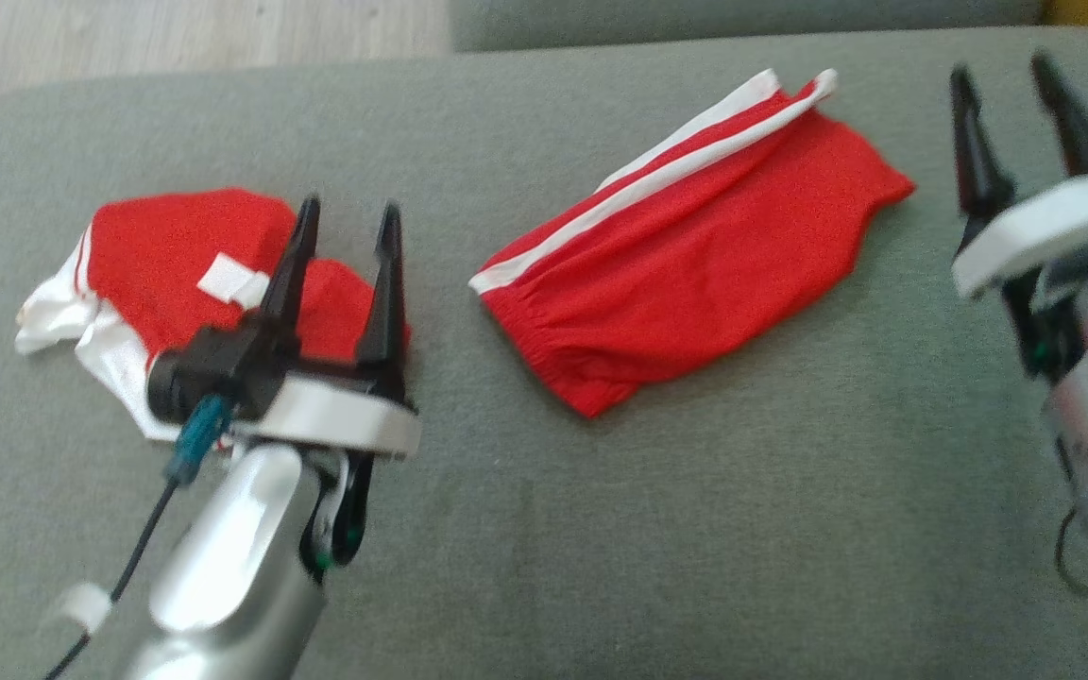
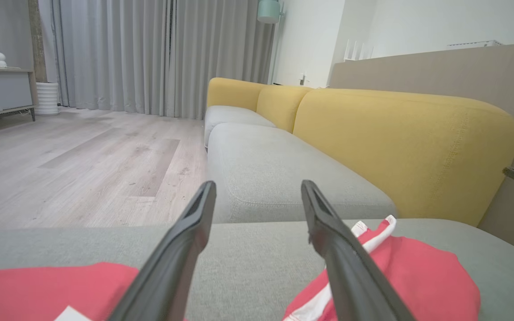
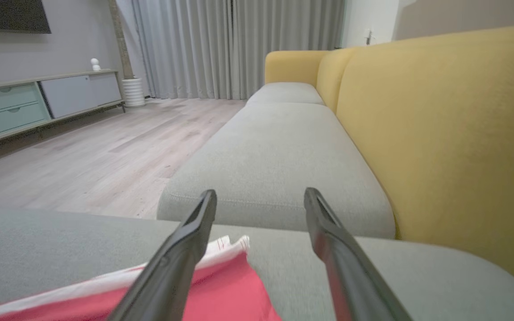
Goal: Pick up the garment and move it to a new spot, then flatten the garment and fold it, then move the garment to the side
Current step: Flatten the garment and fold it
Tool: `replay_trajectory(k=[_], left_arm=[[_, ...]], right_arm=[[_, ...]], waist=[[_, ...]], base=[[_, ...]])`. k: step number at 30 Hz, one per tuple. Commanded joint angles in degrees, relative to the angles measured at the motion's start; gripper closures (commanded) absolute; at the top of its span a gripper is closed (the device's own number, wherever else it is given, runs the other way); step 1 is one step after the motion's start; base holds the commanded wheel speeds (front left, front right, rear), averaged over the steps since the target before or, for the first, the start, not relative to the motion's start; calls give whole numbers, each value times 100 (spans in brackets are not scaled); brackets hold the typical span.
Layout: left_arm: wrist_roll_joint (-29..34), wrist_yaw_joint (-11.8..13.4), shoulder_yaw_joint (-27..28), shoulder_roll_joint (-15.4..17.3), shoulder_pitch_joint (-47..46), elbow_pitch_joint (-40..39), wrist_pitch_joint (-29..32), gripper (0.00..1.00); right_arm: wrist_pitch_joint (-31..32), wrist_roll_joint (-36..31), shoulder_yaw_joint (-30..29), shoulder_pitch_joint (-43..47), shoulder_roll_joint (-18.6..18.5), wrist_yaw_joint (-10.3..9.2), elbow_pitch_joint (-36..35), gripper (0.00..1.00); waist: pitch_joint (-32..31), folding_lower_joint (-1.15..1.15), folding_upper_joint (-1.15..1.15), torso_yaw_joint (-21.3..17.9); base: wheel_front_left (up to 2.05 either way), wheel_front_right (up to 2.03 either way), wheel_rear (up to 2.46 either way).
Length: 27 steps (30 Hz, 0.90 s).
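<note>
Red shorts (image 1: 695, 255) w/ white stripes (image 1: 657, 175), folded flat on grey fabric cushion (image 1: 695, 529).

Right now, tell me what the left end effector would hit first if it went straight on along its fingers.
Probably the next grey seat cushion; the open left end effector aims there, above the crumpled red garment, though depth is unclear.

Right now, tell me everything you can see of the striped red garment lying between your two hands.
The red garment looks like folded sports shorts in thin fabric, with two white stripes along its upper edge and a gathered elastic band at the lower-left end. It lies flat and slanted on the grey cushion. The left hand and right hand are open and clear of it.
</note>
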Motion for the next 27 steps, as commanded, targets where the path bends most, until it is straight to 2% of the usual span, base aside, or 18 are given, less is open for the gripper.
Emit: replay_trajectory(k=[1,8,16,22,27], left_arm=[[90,9,339,180,59,-237,-28,0],[331,-110,567,155,774,-289,-29,0],[646,-292,971,-143,1506,-393,-29,0],[877,-468,1207,-353,1622,-424,-29,0],[1048,-633,1273,-479,1503,-397,-29,0]], right_arm=[[-91,-71,-82,253,93,-5,-303,0],[-69,-320,-523,1324,411,-5,-779,0],[115,-874,-1231,2546,1111,-5,-1593,0],[429,-1223,-1455,2852,1303,-5,-2176,0],[728,-1334,-1546,2797,1299,-5,-2504,0]], waist=[[-246,2,0,-227],[-511,2,0,-383],[-665,2,0,-474],[-671,2,0,-431],[-478,2,0,-273]], base=[[0,0,0],[0,0,0],[0,0,0],[0,0,0],[0,0,0]])
